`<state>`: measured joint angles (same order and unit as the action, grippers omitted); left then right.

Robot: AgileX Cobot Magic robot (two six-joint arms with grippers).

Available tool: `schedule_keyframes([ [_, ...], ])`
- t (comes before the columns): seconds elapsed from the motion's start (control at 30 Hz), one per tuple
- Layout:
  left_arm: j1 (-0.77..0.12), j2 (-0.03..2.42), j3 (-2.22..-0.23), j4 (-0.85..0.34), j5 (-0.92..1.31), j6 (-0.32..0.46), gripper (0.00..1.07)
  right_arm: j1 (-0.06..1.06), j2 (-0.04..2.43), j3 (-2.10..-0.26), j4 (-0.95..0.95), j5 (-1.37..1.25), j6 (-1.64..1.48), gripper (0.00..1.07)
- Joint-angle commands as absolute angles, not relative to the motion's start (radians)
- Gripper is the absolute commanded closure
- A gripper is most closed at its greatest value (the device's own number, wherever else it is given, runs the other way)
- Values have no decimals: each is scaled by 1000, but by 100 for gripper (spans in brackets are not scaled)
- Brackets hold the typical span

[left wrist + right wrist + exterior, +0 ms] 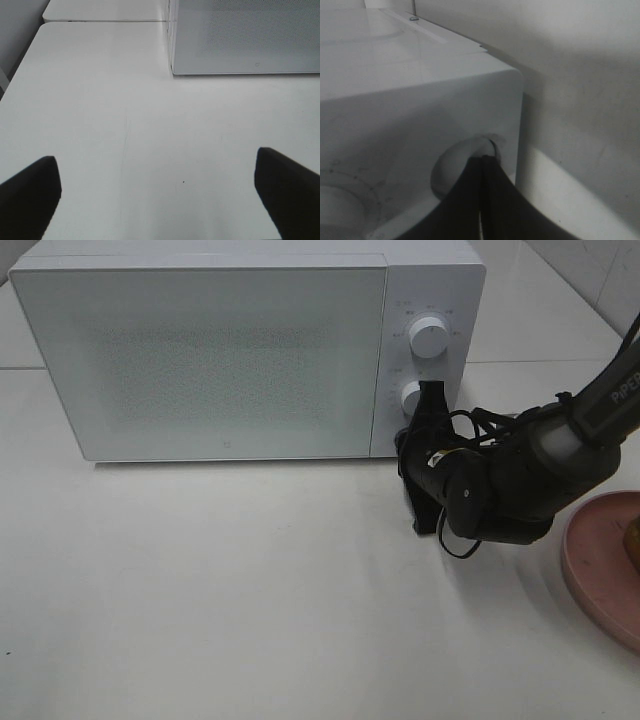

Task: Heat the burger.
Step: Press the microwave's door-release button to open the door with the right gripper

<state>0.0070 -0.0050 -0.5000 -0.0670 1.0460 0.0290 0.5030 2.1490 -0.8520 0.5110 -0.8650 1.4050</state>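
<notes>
My right gripper (430, 392) closed, empty, tips at lower knob (411, 397) of microwave (200, 350). Left gripper (155, 160) wide open, empty, before microwave. Burger (634, 540) a mere sliver on pink plate (595, 560), right of microwave. Probably light, soft, layers slippery: hold bun sides gently.

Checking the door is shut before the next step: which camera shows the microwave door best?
Exterior high: the whole door shows, closed. Left wrist catches only one corner; right wrist shows the knob panel instead.
</notes>
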Motion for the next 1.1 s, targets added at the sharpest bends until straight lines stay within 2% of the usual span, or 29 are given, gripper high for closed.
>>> schedule_keyframes([
  [0.03, 1, -30, -497, -63, 1037, 25, 6, 489, 2152, -875, 514, -899, 1379, 107],
  [1.1, 1, -30, -497, -63, 1037, 25, 6, 489, 2117, -864, 561, -955, 1305, 107],
])
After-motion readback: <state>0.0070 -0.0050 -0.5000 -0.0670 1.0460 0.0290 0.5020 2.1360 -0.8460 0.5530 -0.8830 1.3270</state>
